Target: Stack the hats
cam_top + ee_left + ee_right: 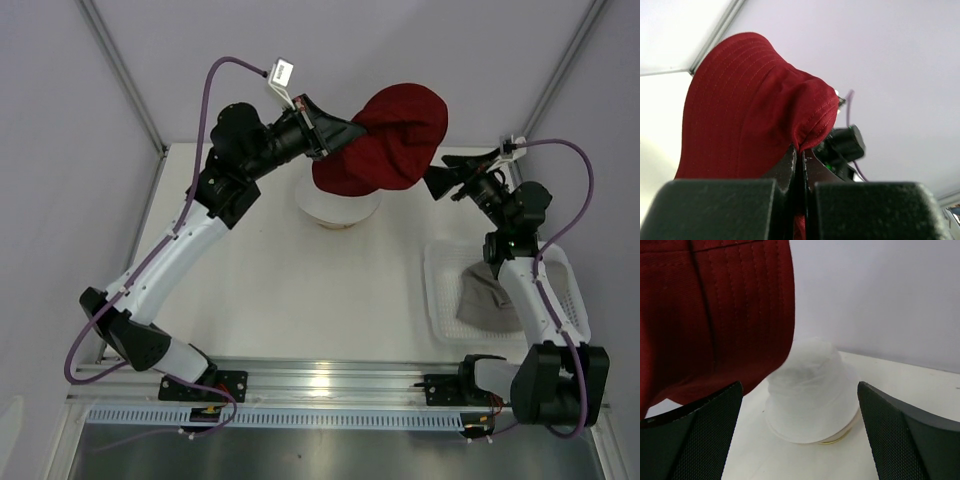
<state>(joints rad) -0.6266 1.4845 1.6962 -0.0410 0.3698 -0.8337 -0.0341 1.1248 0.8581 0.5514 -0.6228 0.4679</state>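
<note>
— Where is the dark red hat (385, 140)?
— Aloft, over the cream-white hat (338, 210), with its long axis slanting from near-left to far-right. The left gripper (345, 133) is clamped tight on a fold of its fabric.
— And the right gripper (437, 180)?
— Spread wide and empty, just beside the red hat.

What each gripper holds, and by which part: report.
Left gripper pinches the dark red hat by a fold at its edge; right gripper open, holding nothing.

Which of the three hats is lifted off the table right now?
The dark red hat: the left end effector pinches it up in the air. The cream-white hat rests below it, and the grey hat lies in the basket.
</note>
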